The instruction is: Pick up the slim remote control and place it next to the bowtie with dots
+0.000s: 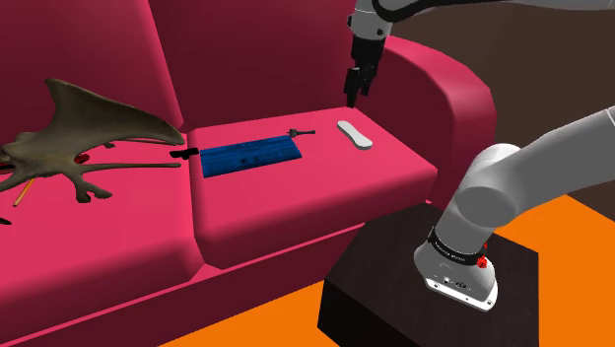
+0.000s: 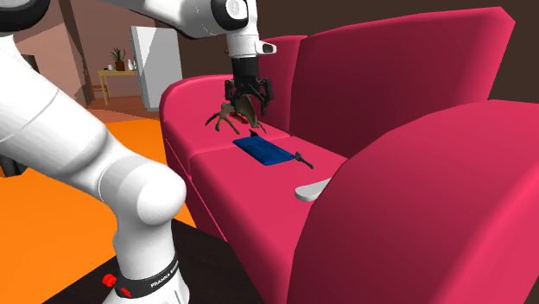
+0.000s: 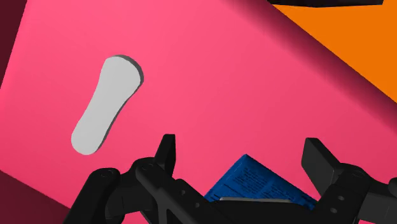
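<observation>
Now, in the shoulder view, the pincer [image 1: 355, 94] is hanging nose down over the crimson sofa [image 1: 296, 212], above the seat cushion on that view's right and just over the slim remote control [image 1: 355, 135]. The pale grey remote is lying flat near the armrest side of the cushion, apart from the blue book [image 1: 251, 156] toward the shoulder view's left. A brown branching piece [image 1: 84, 138] is sprawling over the other cushion.

In the second exterior view, the pincer [image 2: 249, 102] is hovering above the seat, and the remote [image 2: 313, 188] is resting by the armrest, nearer the camera than the book [image 2: 265, 150].

In the wrist view, the pincer [image 3: 242, 149] is standing spread and gripping nothing. The remote [image 3: 105, 105] is lying off to one side, clear of both fingers, while the book [image 3: 254, 184] is showing between them.
</observation>
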{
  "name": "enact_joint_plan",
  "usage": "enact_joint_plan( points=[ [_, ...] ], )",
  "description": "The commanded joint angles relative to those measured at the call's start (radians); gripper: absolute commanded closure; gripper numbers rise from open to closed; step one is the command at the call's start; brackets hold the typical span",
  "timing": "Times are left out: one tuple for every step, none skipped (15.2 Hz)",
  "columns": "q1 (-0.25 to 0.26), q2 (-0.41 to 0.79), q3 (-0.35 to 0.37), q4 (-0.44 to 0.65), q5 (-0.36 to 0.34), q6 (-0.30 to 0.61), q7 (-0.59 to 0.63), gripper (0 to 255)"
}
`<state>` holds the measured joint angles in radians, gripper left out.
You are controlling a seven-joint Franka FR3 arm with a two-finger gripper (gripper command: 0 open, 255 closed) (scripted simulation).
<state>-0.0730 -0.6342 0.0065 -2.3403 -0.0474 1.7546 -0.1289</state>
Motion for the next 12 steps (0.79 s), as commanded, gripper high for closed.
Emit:
enact_joint_plan(
  points=[
    [-0.023,0.042,-0.023,-0.017,-0.008,0.057,0.007,0],
    [-0.033,0.067,-0.034,-0.018,-0.010,0.081,0.012,0],
    [-0.043,0.092,-0.044,-0.017,-0.012,0.105,0.016,0],
    [-0.053,0.118,-0.054,-0.016,-0.014,0.128,0.020,0],
    [-0.063,0.145,-0.065,-0.014,-0.015,0.151,0.024,0],
    [-0.072,0.172,-0.075,-0.012,-0.016,0.174,0.028,0],
    [-0.082,0.199,-0.086,-0.008,-0.017,0.196,0.032,0],
    [-0.091,0.227,-0.096,-0.004,-0.016,0.218,0.035,0],
    [-0.099,0.255,-0.107,0.001,-0.016,0.239,0.039,0],
    [-0.108,0.283,-0.118,0.007,-0.014,0.260,0.042,0],
    [-0.116,0.312,-0.129,0.014,-0.012,0.280,0.044,0],
    [-0.124,0.341,-0.140,0.021,-0.009,0.300,0.046,0]
  ],
)
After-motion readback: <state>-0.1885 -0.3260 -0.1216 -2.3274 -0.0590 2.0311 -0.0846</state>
